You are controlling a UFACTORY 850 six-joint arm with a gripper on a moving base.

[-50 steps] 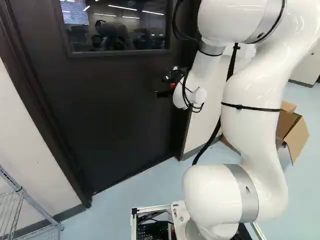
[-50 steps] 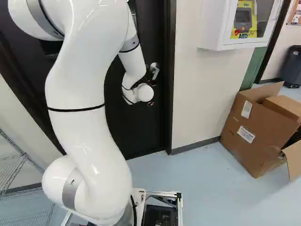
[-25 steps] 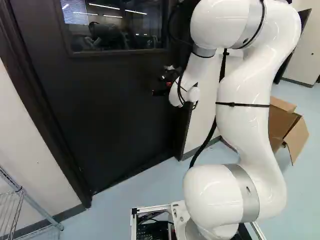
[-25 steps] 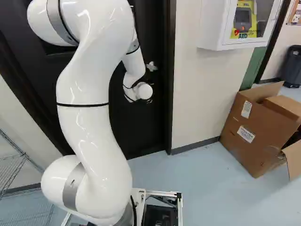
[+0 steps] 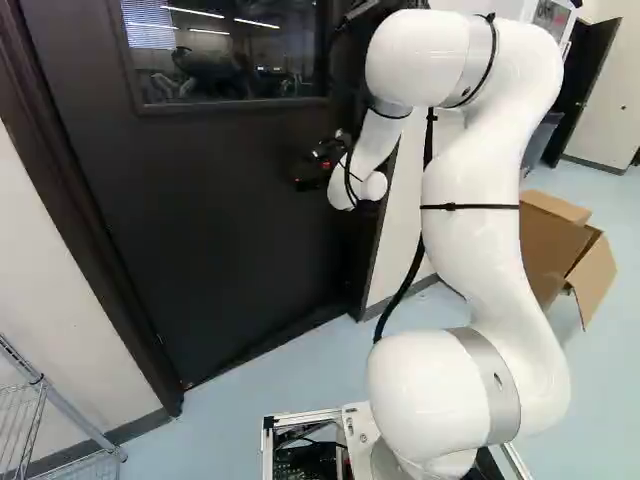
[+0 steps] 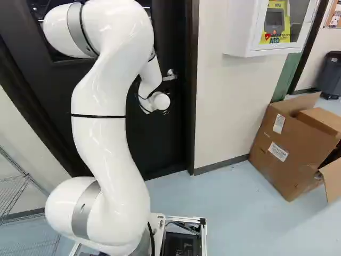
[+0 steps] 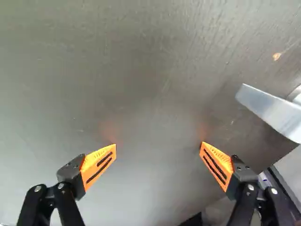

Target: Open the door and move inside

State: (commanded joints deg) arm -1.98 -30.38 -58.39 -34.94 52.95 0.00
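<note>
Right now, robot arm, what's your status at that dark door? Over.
Gripper open, holding nothing. Lever handle beside it, ungripped. Door possibly ajar, can't be sure. Cardboard box off to the door's right, not before it.

At the right of the right base view, we see a cardboard box [image 6: 290, 154] (flaps splayed), a white wall cabinet [image 6: 240, 32] and a dark bin [image 6: 330, 77]; at left, we spot a wire rack [image 5: 76, 422].

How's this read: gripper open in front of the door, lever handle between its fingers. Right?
Not quite: the lever handle isn't between the fingers. The wrist view shows it off to one side, outside the gap. The gripper is open in front of the door.
</note>
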